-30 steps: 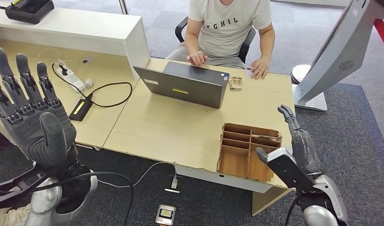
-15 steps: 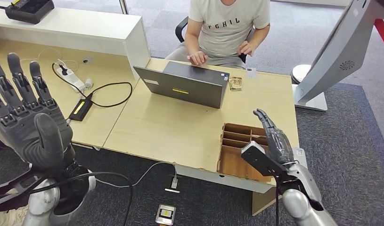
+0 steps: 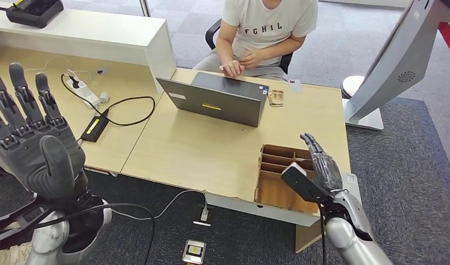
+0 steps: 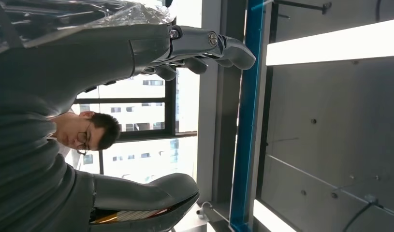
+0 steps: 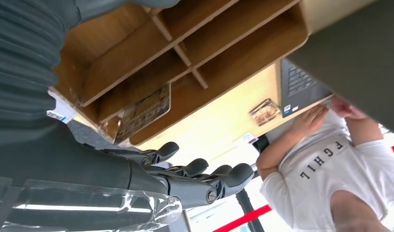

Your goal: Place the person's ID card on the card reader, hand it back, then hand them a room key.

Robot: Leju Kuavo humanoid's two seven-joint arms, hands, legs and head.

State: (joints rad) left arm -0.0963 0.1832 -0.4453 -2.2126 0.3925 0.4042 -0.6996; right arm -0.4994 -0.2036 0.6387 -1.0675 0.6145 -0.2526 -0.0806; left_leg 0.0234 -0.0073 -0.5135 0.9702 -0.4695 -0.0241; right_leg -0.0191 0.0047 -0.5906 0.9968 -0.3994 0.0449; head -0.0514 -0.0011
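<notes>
White ID card [image 3: 294, 85] lies flat at the table's far edge, well apart from both hands. Right hand [image 3: 317, 172] and left hand [image 3: 32, 138] are wide apart, holding nothing.

One laptop [image 3: 217, 99], one wooden divided organizer [image 3: 283, 174], one power strip [image 3: 84, 94], one white card [image 3: 294, 84] and one seated person [image 3: 266, 33] appear around two light wood desks [image 3: 195, 149].

person [image 3: 266, 33] cut off at the neck by head view top edge; right hand [image 3: 316, 171] covers the near-right cells of the wooden organizer [image 3: 278, 165]; small card [image 3: 294, 84] at far bench edge too small to read; laptop [image 3: 217, 99] screen faces away
</notes>
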